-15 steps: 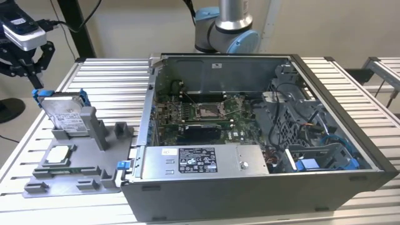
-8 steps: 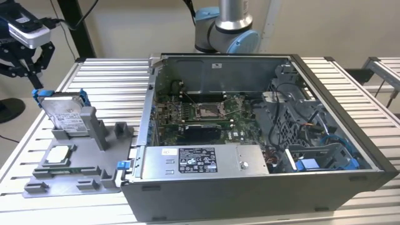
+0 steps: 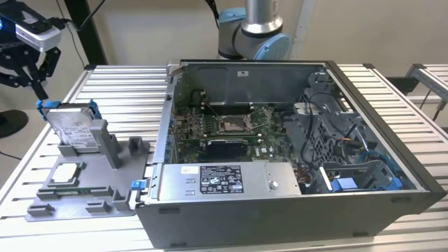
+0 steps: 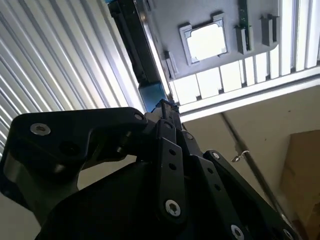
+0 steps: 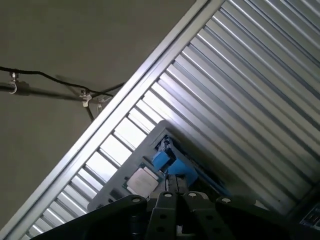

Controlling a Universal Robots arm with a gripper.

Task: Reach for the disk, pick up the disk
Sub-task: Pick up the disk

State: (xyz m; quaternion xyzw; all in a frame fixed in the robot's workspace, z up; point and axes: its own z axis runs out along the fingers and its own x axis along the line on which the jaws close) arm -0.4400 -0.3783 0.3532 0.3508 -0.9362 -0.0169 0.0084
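The disk (image 3: pixel 72 128), a silver hard drive with a white label and blue bracket, stands upright in a slot of the grey fixture (image 3: pixel 77 202) at the exterior view's left. My gripper (image 3: pixel 31 84) hangs just above the disk's upper edge without touching it. In the second wrist view the fingertips (image 4: pixel 165 106) meet together, shut on nothing, and point at the disk's blue bracket (image 4: pixel 152 95), seen edge-on. In the first wrist view the gripper (image 5: pixel 175 192) sits over the blue bracket (image 5: pixel 172 165).
A small square silver chip (image 3: pixel 66 171) lies in the grey fixture beside the disk. An open computer case (image 3: pixel 280 147) stands close to the fixture on the exterior view's right. All rest on a slatted metal table (image 3: pixel 126 94). The arm's base (image 3: pixel 252 31) is behind the case.
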